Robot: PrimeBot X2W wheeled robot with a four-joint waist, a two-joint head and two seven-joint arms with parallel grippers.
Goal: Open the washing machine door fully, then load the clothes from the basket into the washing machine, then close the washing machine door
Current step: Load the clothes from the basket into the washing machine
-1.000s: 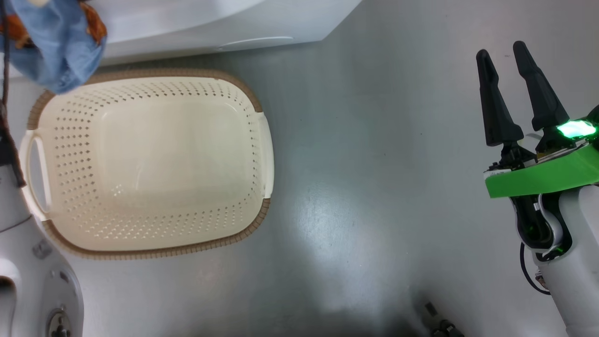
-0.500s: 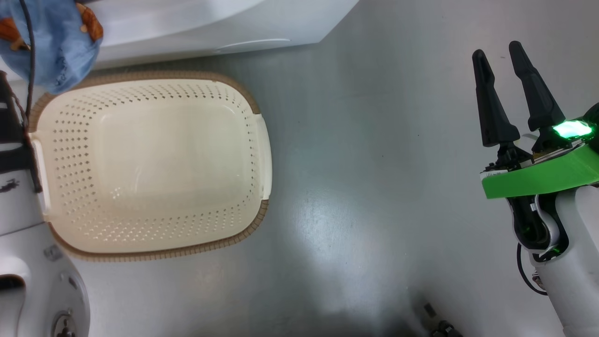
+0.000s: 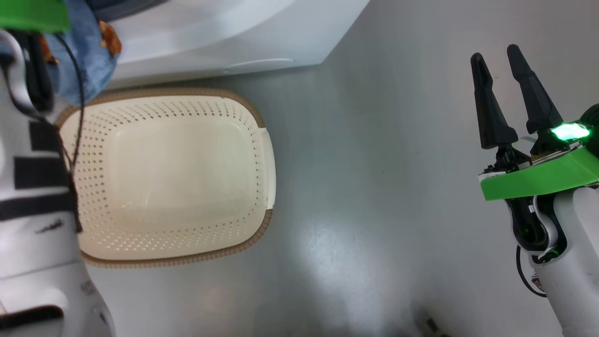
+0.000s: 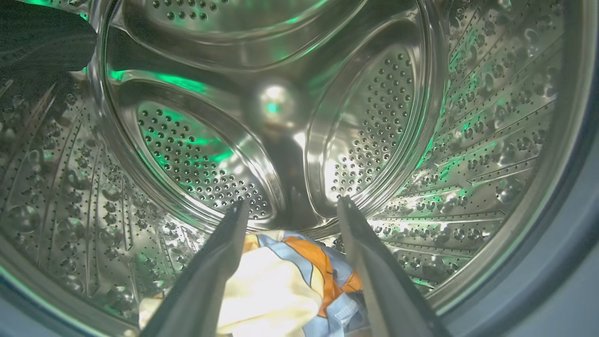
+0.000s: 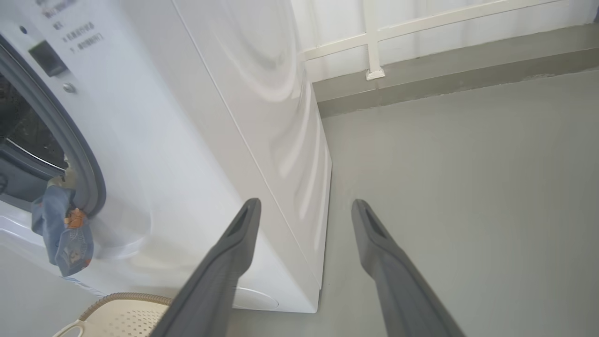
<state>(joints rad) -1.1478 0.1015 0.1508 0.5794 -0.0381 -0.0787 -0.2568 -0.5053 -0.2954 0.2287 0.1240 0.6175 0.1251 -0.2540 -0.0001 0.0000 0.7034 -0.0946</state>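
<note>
The basket (image 3: 187, 258), cream with a brown rim, stands on the floor with nothing in it, just in front of the white washing machine (image 3: 234, 42). My left gripper (image 4: 294, 202) is inside the steel drum (image 4: 187, 154), fingers open. A cream, orange and blue piece of the clothes (image 4: 281, 281) lies loose below them. Another light-blue garment (image 5: 63, 234) hangs over the lip of the opening, also seen in the head view (image 3: 91, 61). My right gripper (image 3: 495, 52) hovers open over bare floor at the right. The washing machine door is out of view.
My white left forearm (image 3: 32, 196) with black straps covers the basket's left end. Grey floor (image 3: 374, 187) stretches between the basket and my right arm. A low grey kerb and white wall (image 5: 421, 61) run behind the machine's right side.
My left gripper has opened inside the drum and let go of a garment. The left forearm reaches further forward, and the head camera has shifted slightly. The right arm has barely moved.
</note>
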